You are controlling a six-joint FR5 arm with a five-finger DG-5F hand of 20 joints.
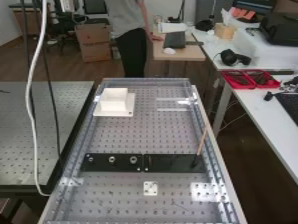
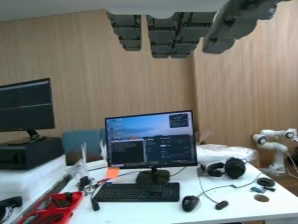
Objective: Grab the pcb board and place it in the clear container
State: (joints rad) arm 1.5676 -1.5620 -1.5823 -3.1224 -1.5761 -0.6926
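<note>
High view, left to right: white cable (image 1: 30,95) hanging at the left. White block (image 1: 116,99) on a white plate (image 1: 128,111), far end of the table (image 1: 123,137). Black panels (image 1: 103,166) lie crosswise between the presumed pcb board (image 1: 150,192) (small, white, near end, apart from the hand (image 2: 161,37)) and presumed clear container (image 1: 174,109); both hard to make out. Thin stick (image 1: 201,142) leans at right. Wrist view: hand open, fingers straight; palm cut off. Monitor (image 2: 151,140) and keyboard (image 2: 138,192) stand on a white desk (image 2: 229,200).
</note>
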